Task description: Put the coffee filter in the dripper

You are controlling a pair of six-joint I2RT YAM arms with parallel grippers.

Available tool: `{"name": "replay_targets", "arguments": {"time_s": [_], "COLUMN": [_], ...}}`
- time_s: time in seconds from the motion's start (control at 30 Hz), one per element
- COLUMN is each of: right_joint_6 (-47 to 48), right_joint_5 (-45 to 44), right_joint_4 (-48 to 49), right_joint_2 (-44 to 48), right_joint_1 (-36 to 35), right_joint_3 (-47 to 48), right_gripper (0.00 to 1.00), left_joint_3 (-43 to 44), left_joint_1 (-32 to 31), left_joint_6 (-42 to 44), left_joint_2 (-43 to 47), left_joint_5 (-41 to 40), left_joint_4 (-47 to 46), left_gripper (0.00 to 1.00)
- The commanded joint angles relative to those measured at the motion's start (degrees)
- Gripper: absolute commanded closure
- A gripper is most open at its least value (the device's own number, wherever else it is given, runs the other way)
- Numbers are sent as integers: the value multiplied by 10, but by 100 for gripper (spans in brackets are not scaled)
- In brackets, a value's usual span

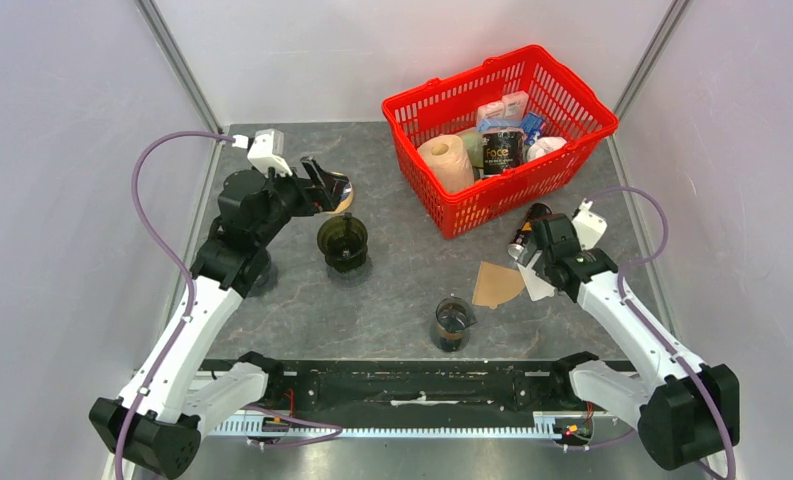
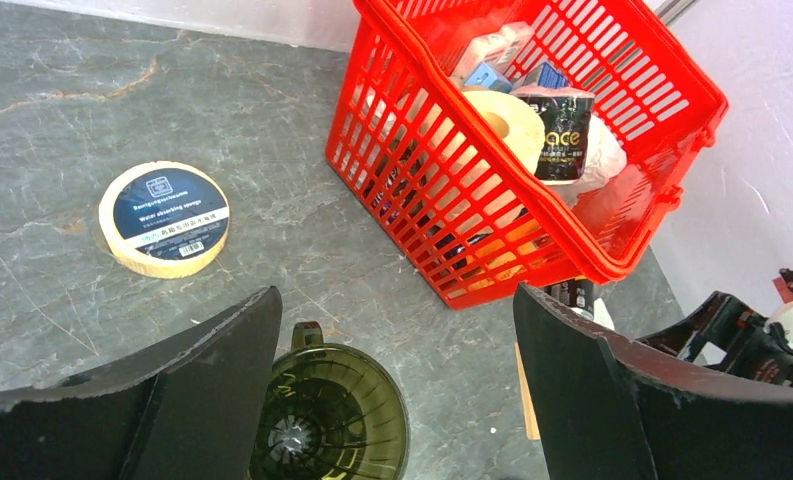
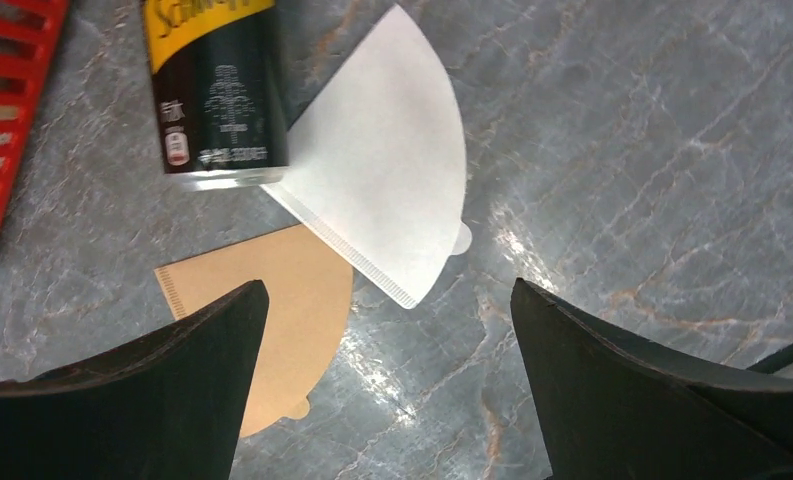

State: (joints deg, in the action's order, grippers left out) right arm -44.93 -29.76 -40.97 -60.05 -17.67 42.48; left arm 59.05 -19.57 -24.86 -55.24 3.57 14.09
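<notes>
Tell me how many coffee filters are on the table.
2. The brown filter lies flat; the white filter overlaps its edge, next to the fallen can. More could be hidden inside the basket.

Basket (image 1: pixel 492 200): red lattice, far right of the grey table (image 1: pixel 392 290).
Paper roll (image 1: pixel 446 160): inside basket, left end.
Black can (image 1: pixel 502 150): inside basket, beside roll.
Round disc (image 2: pixel 164 218): dark label, flat, left of basket.
Yellow-black can (image 3: pixel 217 90): lying beside basket.
Glass jar (image 1: pixel 453 325): upright, near front edge.
</notes>
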Motion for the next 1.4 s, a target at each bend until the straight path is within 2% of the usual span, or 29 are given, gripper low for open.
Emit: {"name": "replay_targets", "arguments": {"time_s": [0.0, 0.13, 0.23, 0.43, 0.57, 0.7, 0.83, 1.17, 1.37], "right_joint_6": [-61, -56, -44, -40, 3, 8, -3, -65, -88], "right_joint_5": [16, 53, 114, 144, 224, 281, 242, 192, 128], "right_joint_4": [-32, -15, 24, 48, 82, 87, 69, 39, 18], "right_joint_2": [22, 21, 11, -30, -53, -84, -106, -109, -166], "right_joint_1": [37, 103, 141, 145, 144, 134, 78, -11, -70], "right_joint_3": [-21, -45, -63, -56, -56, -48, -31, -13, 31], "right_gripper": [3, 6, 8, 8, 8, 7, 7, 9, 8], "left_joint_3": [-19, -27, -29, -32, -34, -33, -33, -35, -37], "left_joint_1": [3, 3, 3, 3, 3, 3, 4, 4, 4], "left_joint_6": [45, 44, 44, 45, 48, 51, 54, 54, 55], "left_joint_2": [2, -4, -8, -15, -18, -21, -21, -24, -23], "left_joint_5": [19, 10, 5, -2, -5, -4, -14, -18, -20], "left_joint_4": [-46, -52, -51, -53, -55, -55, -52, -55, -56], "left_gripper": [8, 8, 8, 7, 7, 7, 7, 7, 6]}}
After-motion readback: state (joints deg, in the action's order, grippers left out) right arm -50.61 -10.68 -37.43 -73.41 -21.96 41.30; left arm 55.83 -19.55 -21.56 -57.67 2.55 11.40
